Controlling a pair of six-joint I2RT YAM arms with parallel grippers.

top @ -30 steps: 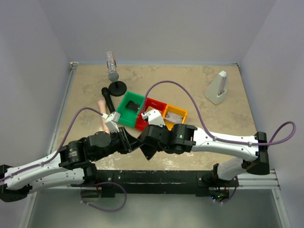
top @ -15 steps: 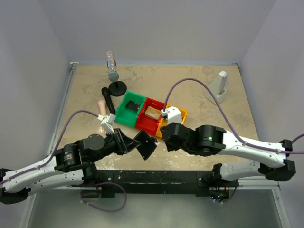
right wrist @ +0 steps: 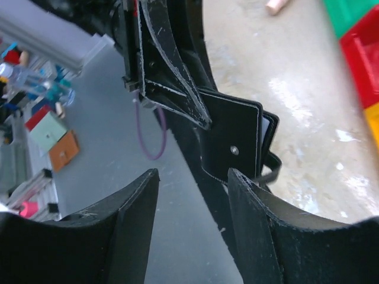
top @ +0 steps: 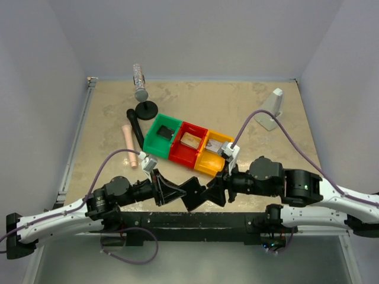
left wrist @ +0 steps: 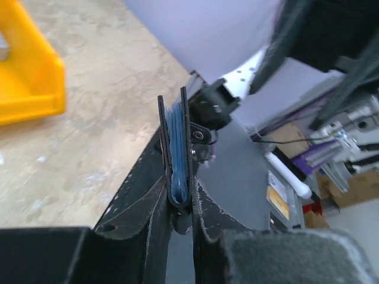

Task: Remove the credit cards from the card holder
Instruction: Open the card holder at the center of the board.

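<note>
Both arms lie low, wrists converging. Left gripper pinches the card holder; right gripper faces it, jaws apart.

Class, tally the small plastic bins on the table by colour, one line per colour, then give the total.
Green bin: 1
Red bin: 1
Yellow bin: 1
Total: 3
</note>
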